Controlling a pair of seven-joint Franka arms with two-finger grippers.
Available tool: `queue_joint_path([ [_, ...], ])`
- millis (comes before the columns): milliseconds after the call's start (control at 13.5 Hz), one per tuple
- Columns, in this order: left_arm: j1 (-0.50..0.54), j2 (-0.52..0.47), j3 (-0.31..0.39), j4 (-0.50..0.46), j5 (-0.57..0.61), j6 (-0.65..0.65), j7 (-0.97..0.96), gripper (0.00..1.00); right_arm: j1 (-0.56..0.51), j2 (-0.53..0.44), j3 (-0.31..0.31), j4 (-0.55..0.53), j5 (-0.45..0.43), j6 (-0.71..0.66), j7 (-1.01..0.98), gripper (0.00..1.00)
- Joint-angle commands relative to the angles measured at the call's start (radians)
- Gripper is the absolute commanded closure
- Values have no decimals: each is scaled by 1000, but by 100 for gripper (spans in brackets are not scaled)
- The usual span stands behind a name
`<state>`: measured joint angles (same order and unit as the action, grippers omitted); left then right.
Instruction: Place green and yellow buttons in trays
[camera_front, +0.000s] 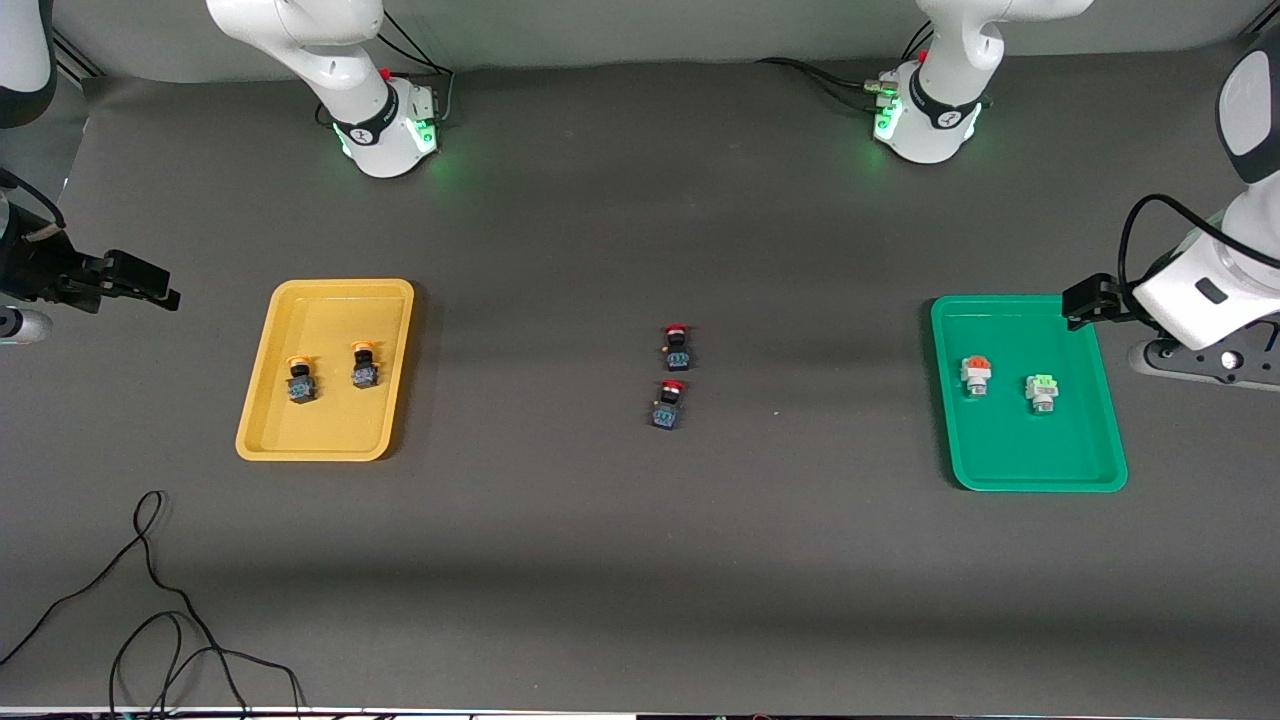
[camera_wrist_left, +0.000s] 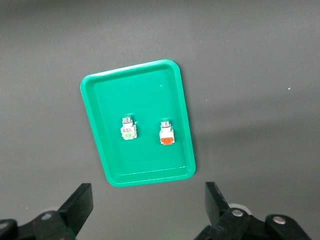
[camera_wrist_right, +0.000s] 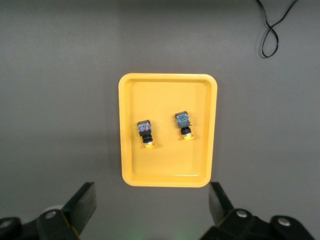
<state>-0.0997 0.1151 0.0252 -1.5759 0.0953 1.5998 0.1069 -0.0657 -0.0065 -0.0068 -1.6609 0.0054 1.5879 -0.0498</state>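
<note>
Two yellow-capped buttons (camera_front: 299, 380) (camera_front: 364, 366) with black bodies lie in the yellow tray (camera_front: 320, 432) toward the right arm's end of the table; the right wrist view shows both buttons (camera_wrist_right: 145, 133) (camera_wrist_right: 184, 125) in that tray (camera_wrist_right: 167, 95). A pale-green-capped white button (camera_front: 1042, 392) (camera_wrist_left: 128, 129) lies in the green tray (camera_front: 1040, 452) (camera_wrist_left: 145, 90) toward the left arm's end. My left gripper (camera_front: 1088, 300) (camera_wrist_left: 148, 195) hangs open and empty high up beside the green tray. My right gripper (camera_front: 150, 287) (camera_wrist_right: 152, 195) hangs open and empty beside the yellow tray.
An orange-capped white button (camera_front: 976, 375) (camera_wrist_left: 166, 133) lies in the green tray beside the pale-green one. Two red-capped black buttons (camera_front: 677, 345) (camera_front: 669, 403) stand at the middle of the table. A black cable (camera_front: 150, 610) curls near the front edge at the right arm's end.
</note>
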Motion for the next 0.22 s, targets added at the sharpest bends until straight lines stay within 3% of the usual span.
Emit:
queue_joint_path([
  [0,-18,-20,21,-21,-12,25,17,0,-2,7,5,23,-21,-23,15,0],
  [148,-9,-20,22,-23,-38,19,19,0,-2,8,5,23,-21,-23,15,0],
])
